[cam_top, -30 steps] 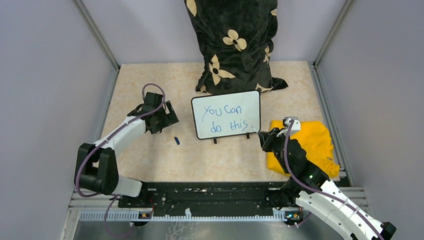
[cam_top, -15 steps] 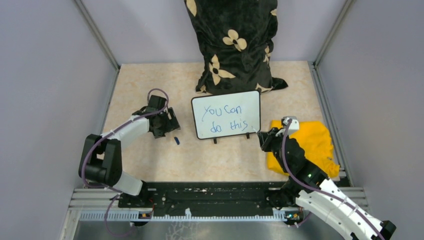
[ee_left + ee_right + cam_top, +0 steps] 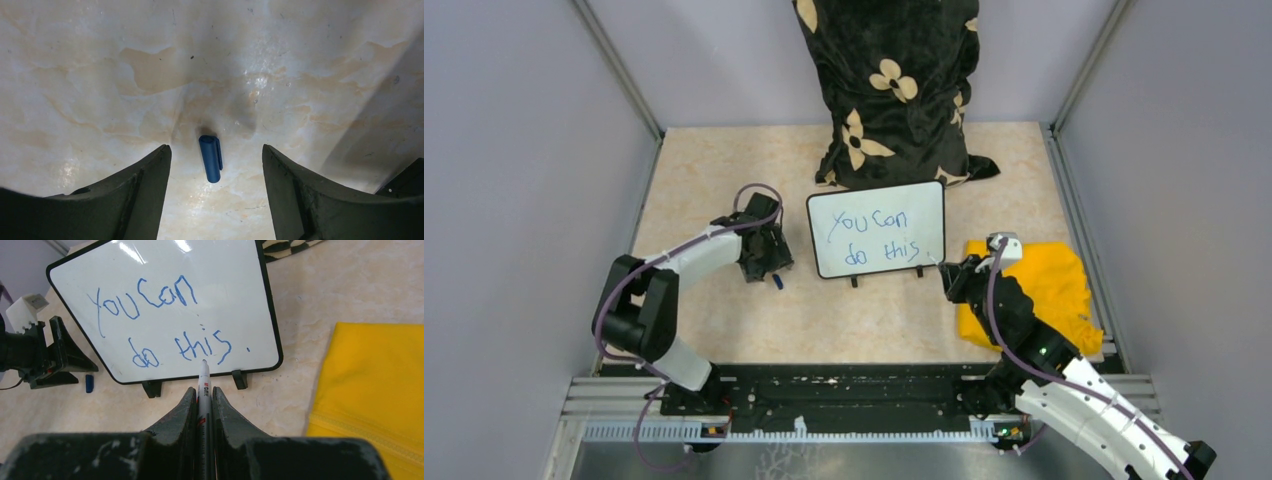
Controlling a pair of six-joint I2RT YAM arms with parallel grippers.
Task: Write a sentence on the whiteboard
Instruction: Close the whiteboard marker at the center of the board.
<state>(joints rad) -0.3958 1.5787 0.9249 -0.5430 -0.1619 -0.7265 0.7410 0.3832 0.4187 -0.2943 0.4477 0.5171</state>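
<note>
Black-framed whiteboard [image 3: 240,305]: prob light, tippy; grip frame. R gripper [image 3: 203,392] clamps white marker [image 3: 204,382]; L gripper [image 3: 215,152] wide over blue cap [image 3: 211,159], board's 8 o'clock.

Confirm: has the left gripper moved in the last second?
Yes. The left gripper has shifted right, toward the left edge of the whiteboard, and a little nearer; it now hangs open over the blue cap.

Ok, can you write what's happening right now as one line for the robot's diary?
sentence: "You can do this" on whiteboard | right gripper: shut on marker | left gripper: open over blue cap
</note>
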